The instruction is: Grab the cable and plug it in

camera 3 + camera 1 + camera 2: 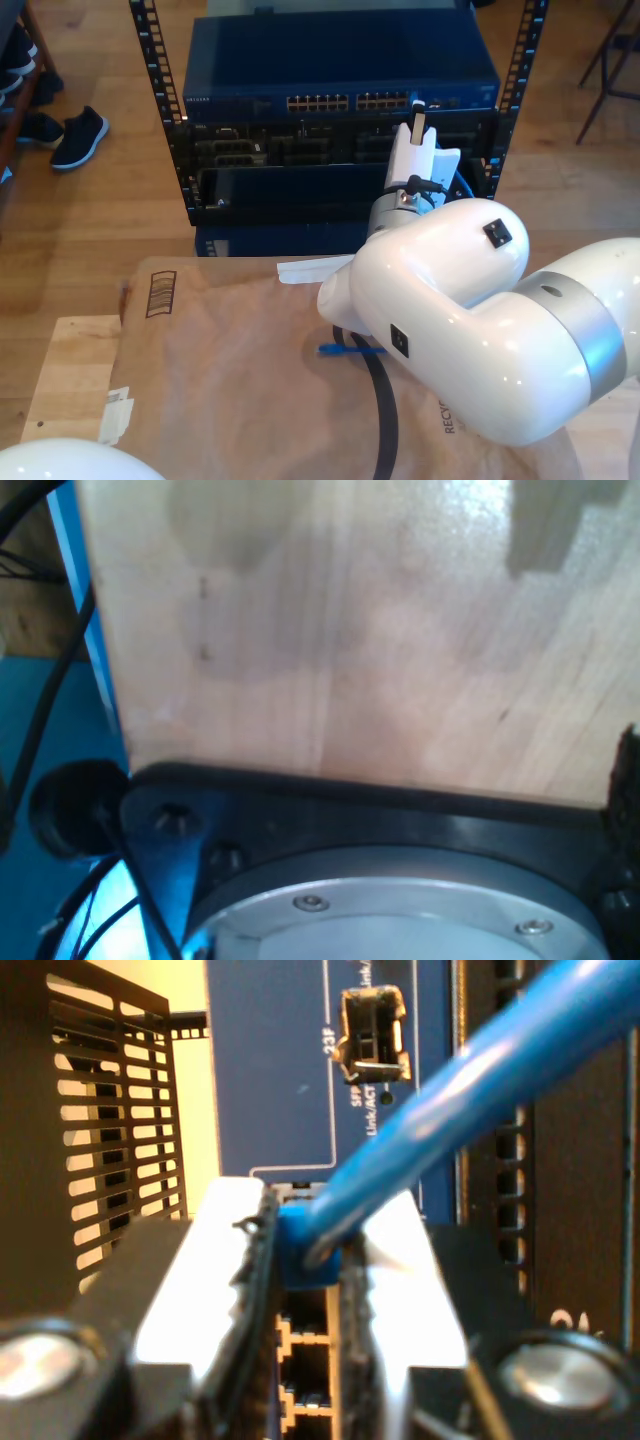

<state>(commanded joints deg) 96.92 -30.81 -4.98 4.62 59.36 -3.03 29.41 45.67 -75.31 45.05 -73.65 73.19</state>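
Observation:
The cable (480, 1070) is thin and bright blue. Its plug end (305, 1255) is pinched between the white pads (225, 1260) of my second gripper (308, 1230), which is shut on it. The plug sits right at the blue network switch (270, 1070), just above a column of RJ45 ports (305, 1350); whether it is seated in a port I cannot tell. In the exterior view my second gripper (415, 112) reaches the right end of the switch's port row (330, 102). The cable's other end (340, 350) lies on the brown paper (220, 370).
The switch (340, 60) sits in a black rack with perforated rails (150, 60). A thick black printed line (385, 420) runs over the paper. Shoes (75, 135) stand on the floor at the exterior view's left. The first wrist view looks onto a wooden tabletop (350, 630) and a black arm base (400, 830).

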